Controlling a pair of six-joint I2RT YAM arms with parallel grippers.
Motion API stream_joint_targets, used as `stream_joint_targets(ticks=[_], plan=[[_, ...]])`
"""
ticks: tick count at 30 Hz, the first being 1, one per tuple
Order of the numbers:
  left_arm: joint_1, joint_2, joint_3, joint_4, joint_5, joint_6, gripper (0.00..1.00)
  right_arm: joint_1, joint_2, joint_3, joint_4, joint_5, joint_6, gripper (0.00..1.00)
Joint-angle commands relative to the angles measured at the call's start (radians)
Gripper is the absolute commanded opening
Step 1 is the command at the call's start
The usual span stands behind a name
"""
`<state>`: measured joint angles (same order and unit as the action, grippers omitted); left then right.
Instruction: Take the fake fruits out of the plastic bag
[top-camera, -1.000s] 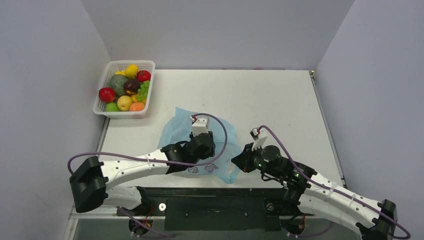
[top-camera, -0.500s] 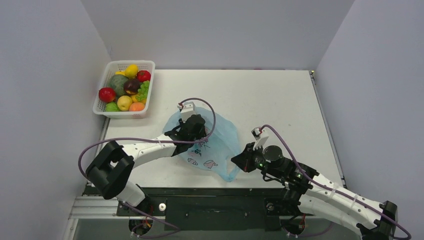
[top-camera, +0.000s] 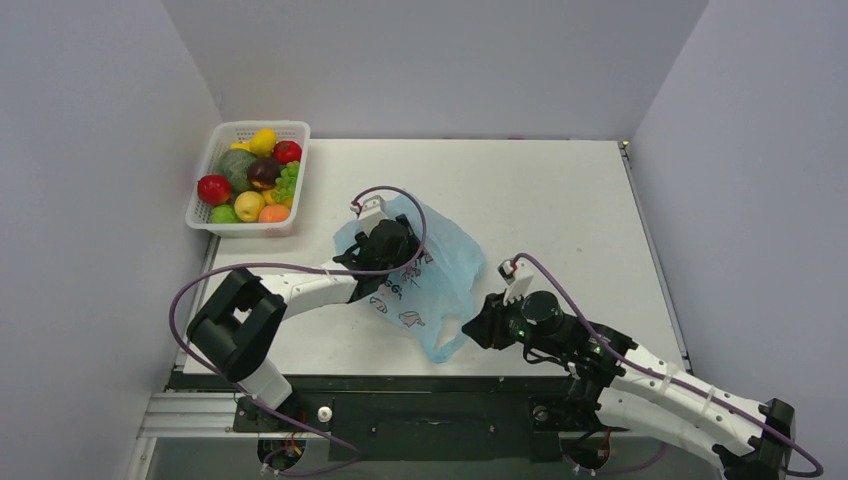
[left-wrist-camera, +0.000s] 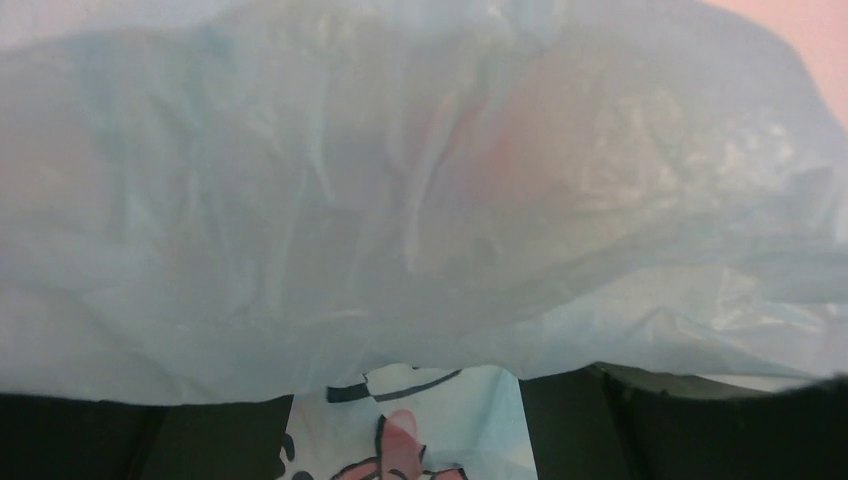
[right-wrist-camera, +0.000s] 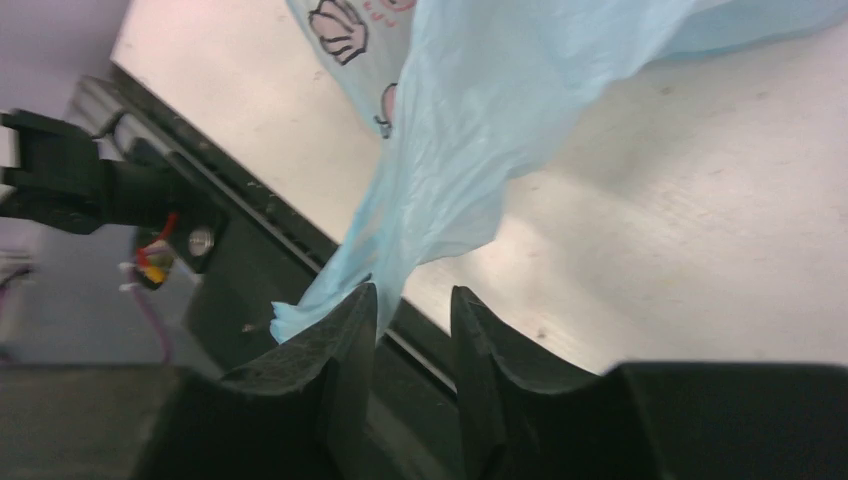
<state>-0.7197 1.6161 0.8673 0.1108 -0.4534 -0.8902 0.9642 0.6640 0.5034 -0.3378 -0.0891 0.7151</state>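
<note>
The light-blue plastic bag (top-camera: 432, 268) is bunched and raised in the middle of the table, its tail trailing to the near edge. My left gripper (top-camera: 385, 245) is at the bag's far-left top and part open. In the left wrist view the bag (left-wrist-camera: 420, 200) fills the frame and drapes over my fingers. A faint orange-pink patch (left-wrist-camera: 525, 150) shows through the film; I cannot tell what it is. No fake fruit shows clearly in the bag. My right gripper (right-wrist-camera: 412, 300) is open, and the bag's tail (right-wrist-camera: 440, 190) lies beside its left finger.
A white lattice basket (top-camera: 291, 132) full of toy fruits stands at the far left of the table. The table's near edge and its dark metal rail (right-wrist-camera: 250, 225) lie just under my right gripper. Grey walls close in both sides.
My left gripper has moved away from the near edge toward the far left, pulling the bag along and stretching it. The bag's tail is still at my right gripper, which has barely moved.
</note>
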Motion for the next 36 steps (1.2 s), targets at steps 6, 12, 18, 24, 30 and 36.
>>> stream_joint_targets(ticks=[6, 12, 18, 24, 30, 36], plan=[[0.014, -0.058, -0.100, 0.165, 0.183, -0.064, 0.73, 0.011, 0.123, 0.252, -0.256, 0.342, -0.155, 0.70], [0.014, -0.118, -0.137, 0.160, 0.227, -0.069, 0.76, 0.022, 0.218, 0.338, -0.171, 0.311, -0.296, 0.80], [0.018, -0.158, -0.154, 0.155, 0.257, -0.067, 0.79, 0.026, 0.396, 0.341, 0.083, 0.334, -0.414, 0.81], [0.034, -0.161, -0.181, 0.184, 0.299, -0.084, 0.79, 0.031, 0.548, 0.294, 0.318, 0.408, -0.476, 0.75], [0.039, -0.180, -0.230, 0.216, 0.334, -0.105, 0.78, 0.014, 0.675, 0.325, 0.376, 0.560, -0.499, 0.28], [0.040, -0.259, -0.325, 0.278, 0.369, -0.161, 0.68, 0.023, 0.677, 0.368, 0.379, 0.316, -0.500, 0.00]])
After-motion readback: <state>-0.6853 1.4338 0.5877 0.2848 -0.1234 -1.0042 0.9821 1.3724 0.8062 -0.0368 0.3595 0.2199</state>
